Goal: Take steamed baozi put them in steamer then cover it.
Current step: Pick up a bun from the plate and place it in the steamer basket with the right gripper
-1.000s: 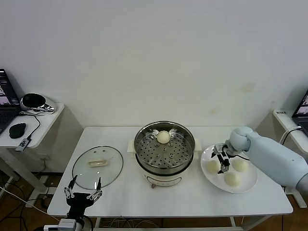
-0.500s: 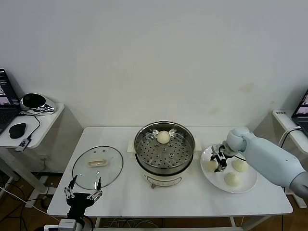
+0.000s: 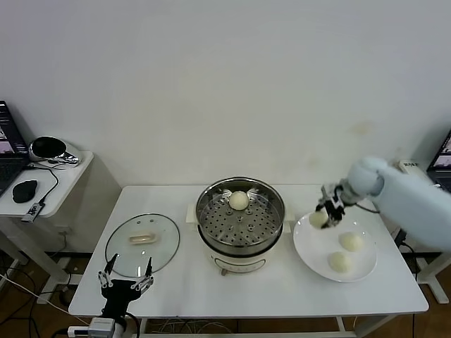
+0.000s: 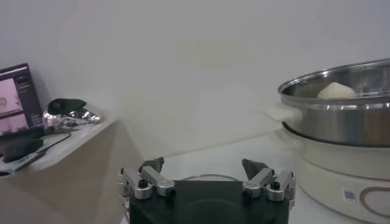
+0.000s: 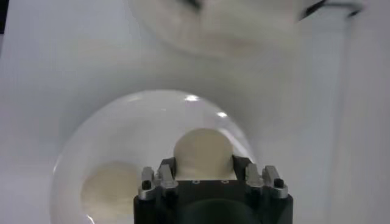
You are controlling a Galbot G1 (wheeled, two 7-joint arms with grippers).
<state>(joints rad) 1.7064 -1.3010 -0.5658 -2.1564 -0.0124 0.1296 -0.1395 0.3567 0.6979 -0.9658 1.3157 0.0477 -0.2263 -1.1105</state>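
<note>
So going left to right: the left gripper [image 3: 127, 280] is just parked up in the air at the near-left edge of the tabletop [image 3: 176, 282], fingers spread wide apart with nothing in them, just in front of the cover [image 3: 143, 243]. The cover lies flat on the tabletop left of the steamer [image 3: 240, 218], handle up, so that step is clearly not yet done. The steamer is open and has one baozi [image 3: 239, 200] already sitting on the perforated tray toward the far side. Then the action: the right gripper [image 3: 327, 212] is up in the air over the far-left rim of the white plate [image 3: 310, 246], fingers clamped on a second baozi [image 3: 318, 219], and in the right wrist view you can see that bun [image 5: 203, 153] tucked right between the fingers with the plate below it. Two more buns, one [image 3: 350, 241] and another [image 3: 339, 261], sit on the plate. So I'd say we're in the carry part of bun number two, roughly a quarter of the way through the loading. Next move as I read it: swing the bun across to the left over the steamer's rim, high enough to clear that metal edge, and drop it on a free bit of tray beside the first one rather than on top of it. The bun looks soft, so the squeeze probably wants to stay gentle.
</note>
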